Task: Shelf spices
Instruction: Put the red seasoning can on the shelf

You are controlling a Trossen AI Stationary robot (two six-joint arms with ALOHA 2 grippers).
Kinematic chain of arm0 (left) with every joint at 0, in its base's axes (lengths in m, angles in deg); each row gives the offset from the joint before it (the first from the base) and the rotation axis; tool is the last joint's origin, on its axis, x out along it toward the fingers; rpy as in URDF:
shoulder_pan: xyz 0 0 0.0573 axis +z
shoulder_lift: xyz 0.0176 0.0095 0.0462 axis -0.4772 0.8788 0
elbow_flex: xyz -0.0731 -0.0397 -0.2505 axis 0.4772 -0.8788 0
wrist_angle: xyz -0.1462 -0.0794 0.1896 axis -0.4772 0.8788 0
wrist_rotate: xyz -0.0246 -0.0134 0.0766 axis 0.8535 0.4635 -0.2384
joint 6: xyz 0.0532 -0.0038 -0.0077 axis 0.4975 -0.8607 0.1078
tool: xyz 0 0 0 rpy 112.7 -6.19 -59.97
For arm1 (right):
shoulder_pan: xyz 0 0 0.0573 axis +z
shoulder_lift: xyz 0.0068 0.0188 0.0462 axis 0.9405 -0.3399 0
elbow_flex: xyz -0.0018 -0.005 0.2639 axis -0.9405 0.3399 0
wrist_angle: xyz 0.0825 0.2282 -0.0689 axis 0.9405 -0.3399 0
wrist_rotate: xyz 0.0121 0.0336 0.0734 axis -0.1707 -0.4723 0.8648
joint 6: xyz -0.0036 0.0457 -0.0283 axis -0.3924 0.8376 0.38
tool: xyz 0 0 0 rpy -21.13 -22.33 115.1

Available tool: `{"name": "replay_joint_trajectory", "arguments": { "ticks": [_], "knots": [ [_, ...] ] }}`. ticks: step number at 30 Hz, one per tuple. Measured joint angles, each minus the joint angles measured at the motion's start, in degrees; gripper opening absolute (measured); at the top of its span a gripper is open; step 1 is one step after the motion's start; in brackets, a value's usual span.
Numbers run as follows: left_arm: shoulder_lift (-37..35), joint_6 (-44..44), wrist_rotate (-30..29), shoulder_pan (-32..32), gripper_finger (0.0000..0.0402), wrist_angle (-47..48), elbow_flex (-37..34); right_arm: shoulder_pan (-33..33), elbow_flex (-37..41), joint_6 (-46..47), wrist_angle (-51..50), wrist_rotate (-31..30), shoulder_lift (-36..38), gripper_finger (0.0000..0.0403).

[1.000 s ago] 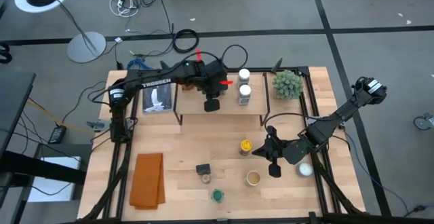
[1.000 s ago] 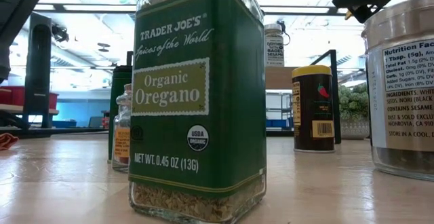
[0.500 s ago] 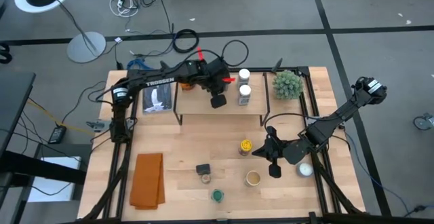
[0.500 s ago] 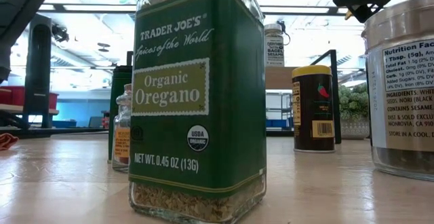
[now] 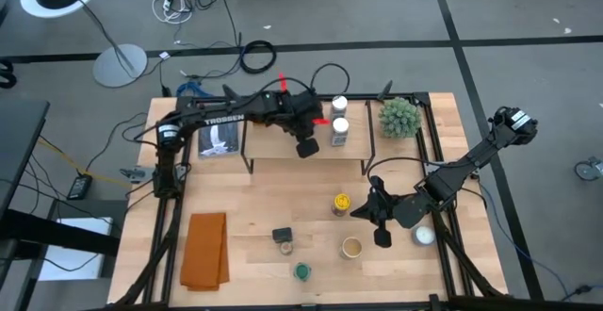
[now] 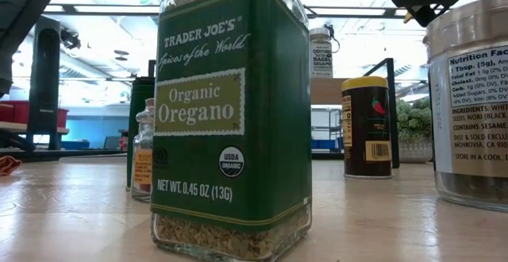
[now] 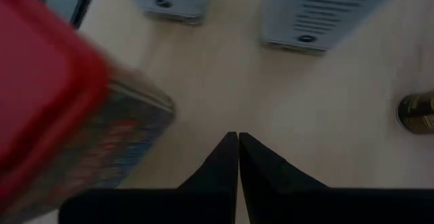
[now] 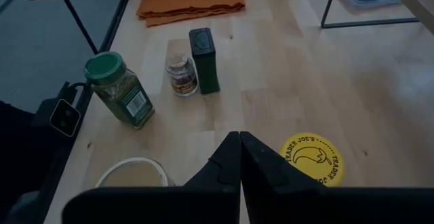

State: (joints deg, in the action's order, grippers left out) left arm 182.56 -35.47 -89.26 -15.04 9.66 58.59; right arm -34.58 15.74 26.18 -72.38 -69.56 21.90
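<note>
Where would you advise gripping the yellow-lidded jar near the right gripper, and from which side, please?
Grip the yellow-lidded jar around its round body just below the lid, coming from above. It stands upright with free tabletop all round, and the right gripper, fingers shut, sits just beside it and would need to open first.

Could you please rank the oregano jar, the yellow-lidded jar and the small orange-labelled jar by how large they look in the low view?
1. Oregano jar, by far the largest, though it stands nearest the camera.
2. Yellow-lidded jar.
3. Small orange-labelled jar, partly hidden behind the oregano jar.
</note>
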Motion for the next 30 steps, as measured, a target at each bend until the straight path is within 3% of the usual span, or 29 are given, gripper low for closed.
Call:
{"name": "replay_joint_trajectory", "arguments": {
  "ticks": [7, 21, 30],
  "knots": [
    [-0.48, 5.66, -7.78, -2.44, 0.0003, 2.14, 5.12, -0.02, 0.0, -0.01, 0.0, 0.0, 0.0, 0.0003],
    [-0.5, 5.75, -14.35, -2.35, 0.0001, 0.88, 6.56, -0.02, 0.0, -0.02, 0.04, 0.35, 0.0, 0.0001],
    [0.19, 4.62, -14.46, -2.25, 0.0001, -1.13, 6.51, -0.02, 0.0, -0.02, 0.13, 0.36, 0.0, 0.0001]
  ]
}}
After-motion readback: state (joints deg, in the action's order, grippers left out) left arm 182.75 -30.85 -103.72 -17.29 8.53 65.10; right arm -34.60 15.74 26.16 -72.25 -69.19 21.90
